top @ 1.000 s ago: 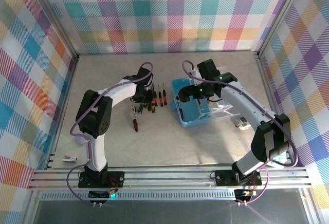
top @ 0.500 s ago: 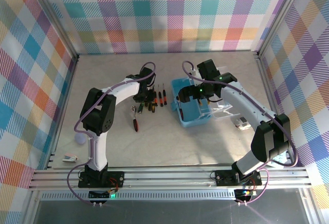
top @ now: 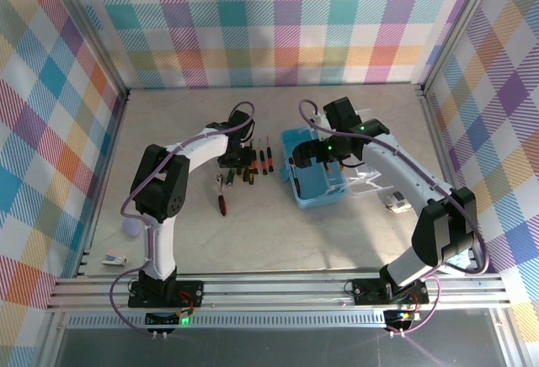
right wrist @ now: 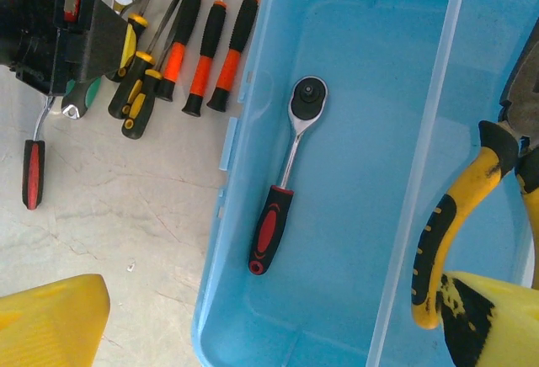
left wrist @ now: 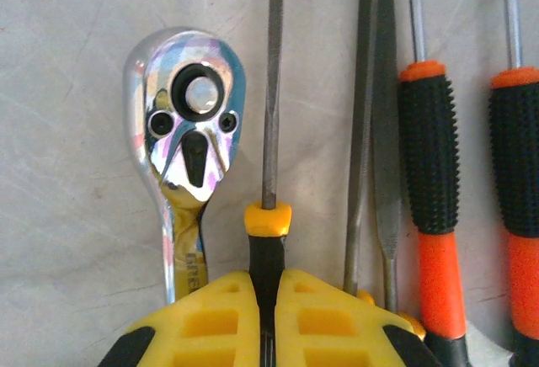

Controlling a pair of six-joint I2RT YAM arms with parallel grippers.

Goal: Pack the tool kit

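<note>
Currently pinched: left gripper [left wrist: 265,321] pressed together on a slim yellow-collared tool [left wrist: 269,114], which lies in the row on the surface [left wrist: 67,215].
Tool axis: shaft points straight away from that gripper.
Case [top: 316,200]: off to its right, open, ratchet [right wrist: 285,173] inside.
Right gripper [right wrist: 269,325]: spread wide over the case.
</note>
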